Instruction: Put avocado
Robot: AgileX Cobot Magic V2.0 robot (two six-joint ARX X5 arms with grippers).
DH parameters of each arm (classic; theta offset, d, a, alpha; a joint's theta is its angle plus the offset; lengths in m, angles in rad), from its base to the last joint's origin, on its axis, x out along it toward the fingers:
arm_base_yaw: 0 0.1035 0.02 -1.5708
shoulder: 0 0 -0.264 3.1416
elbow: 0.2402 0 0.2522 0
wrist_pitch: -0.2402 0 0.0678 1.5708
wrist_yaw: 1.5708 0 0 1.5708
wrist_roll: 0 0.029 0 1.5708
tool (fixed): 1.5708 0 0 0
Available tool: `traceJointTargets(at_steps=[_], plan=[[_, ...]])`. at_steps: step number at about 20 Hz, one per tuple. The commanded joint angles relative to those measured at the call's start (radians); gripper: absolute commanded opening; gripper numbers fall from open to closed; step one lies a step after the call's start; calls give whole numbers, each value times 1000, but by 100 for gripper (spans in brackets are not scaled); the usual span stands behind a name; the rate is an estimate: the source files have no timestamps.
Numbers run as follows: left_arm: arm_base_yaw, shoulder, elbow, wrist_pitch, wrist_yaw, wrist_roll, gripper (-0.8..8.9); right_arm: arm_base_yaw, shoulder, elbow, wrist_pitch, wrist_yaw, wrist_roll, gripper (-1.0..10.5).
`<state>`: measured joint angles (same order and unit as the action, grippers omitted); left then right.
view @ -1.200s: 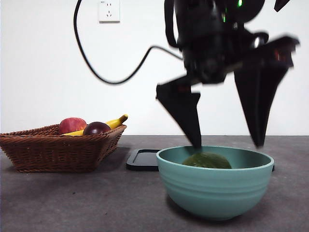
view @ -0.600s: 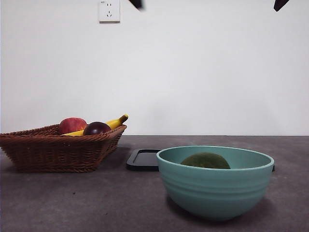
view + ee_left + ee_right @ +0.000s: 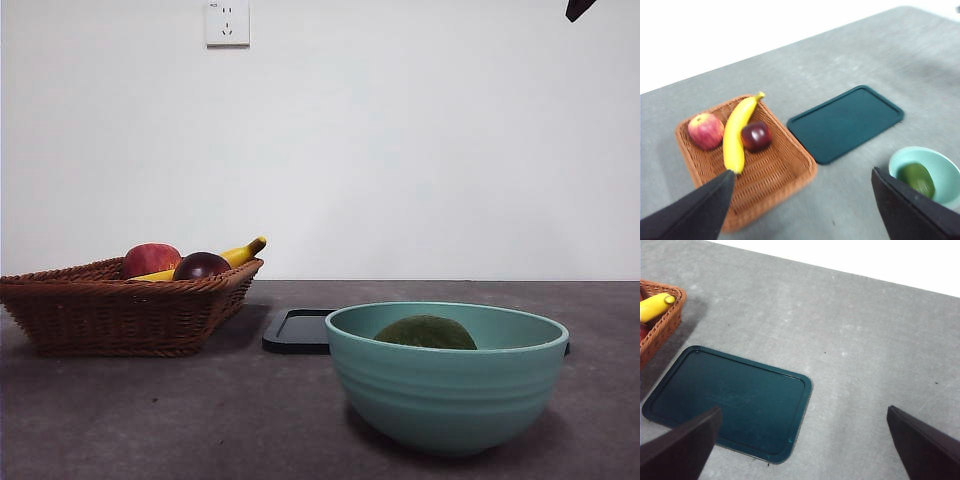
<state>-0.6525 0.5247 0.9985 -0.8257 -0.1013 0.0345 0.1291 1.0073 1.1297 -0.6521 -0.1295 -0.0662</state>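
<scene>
One second ago I saw a big dark arm over the bowl with its jaws spread around the avocado; now that arm is gone from the front view. Half a second ago a small black tip was at the top edge, a little left of the middle, and it has gone too. Only one black tip stays in the upper right corner. The fruit and the bowl have not moved between the frames.

The avocado lies inside the light green bowl, in the lower right part of the front view. I see only its top above the rim: dull dark green, rounded, with a rough matte skin. In the left wrist view it shows as an oval dark green shape against the pale inside of the bowl.

The left gripper is high above the counter, its jaws wide apart and holding nothing. The right gripper is also high, above the dark tray, jaws wide and empty.

In the left part of the front view the wicker basket holds a red apple, a banana and a dark purple fruit.
</scene>
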Motion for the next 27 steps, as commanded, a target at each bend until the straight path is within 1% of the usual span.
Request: traceJointTargets(at_steps=[1,3,5,9,11,13,15,19,21,22,24,25,27], plan=[[-6,-138,-69,-53,2,-43,436,1,4,18,8,0,6,647],[-6,-192,-85,-147,2,-47,437,2,4,18,9,0,6,647],[-6,-208,-85,-197,1,-46,437,2,4,18,9,0,6,647],[-6,-208,-85,-200,1,-47,436,2,4,18,23,-1,8,647],[-6,-208,-85,-200,1,-47,437,3,4,18,14,-15,55,646],[-6,-208,-85,-200,1,-47,436,7,4,18,-29,-63,77,646],[-6,-208,-85,-199,1,-47,437,7,8,18,-130,-105,82,645],[-6,-208,-85,-200,1,-47,437,21,66,18,-357,-262,81,645],[-6,-208,-85,-200,1,-47,437,56,117,18,-422,-320,85,644],[-6,-208,-85,-200,1,-47,436,93,149,18,-445,-324,86,637],[-6,-208,-85,-200,1,-47,437,169,208,17,-463,-287,118,570],[-6,-208,-85,-200,1,-47,437,208,241,17,-463,-270,123,549],[-6,-208,-85,-200,1,-47,436,269,295,17,-460,-208,132,544]])
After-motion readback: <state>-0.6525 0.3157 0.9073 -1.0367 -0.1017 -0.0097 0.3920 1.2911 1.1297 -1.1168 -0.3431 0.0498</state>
